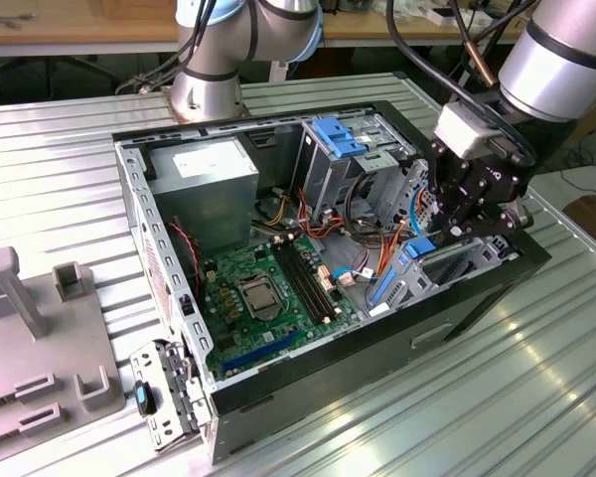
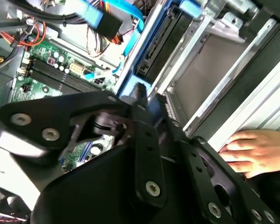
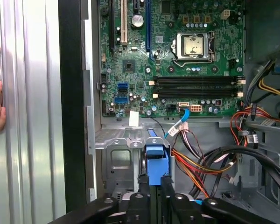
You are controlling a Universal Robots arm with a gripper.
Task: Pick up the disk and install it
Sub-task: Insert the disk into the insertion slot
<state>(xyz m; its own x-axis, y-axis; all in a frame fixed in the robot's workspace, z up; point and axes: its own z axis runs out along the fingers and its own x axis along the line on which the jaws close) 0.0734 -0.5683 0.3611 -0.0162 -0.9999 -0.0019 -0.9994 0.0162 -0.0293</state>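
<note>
The disk (image 3: 157, 156) stands on edge in the low drive bay at the open computer case's (image 1: 278, 383) right end in the exterior view. Its blue carrier edge shows between my gripper's (image 3: 154, 179) two black fingers, which are closing on it. In the exterior view the gripper (image 1: 464, 231) hangs over that bay, with the disk's blue frame (image 1: 417, 248) just below it. The second wrist view shows the dark disk body (image 2: 161, 44) with its blue rail lying in the metal bay, beyond the gripper (image 2: 142, 95).
The green motherboard (image 1: 263, 288) fills the case floor, with the grey power supply (image 1: 204, 189) behind it. A tall drive cage with a blue bracket (image 1: 338, 134) stands beside the bay, and cables (image 3: 200, 163) run close by. A person's hand (image 2: 252, 149) rests on the table beside the case. A grey fixture (image 1: 40, 348) sits at the exterior view's left.
</note>
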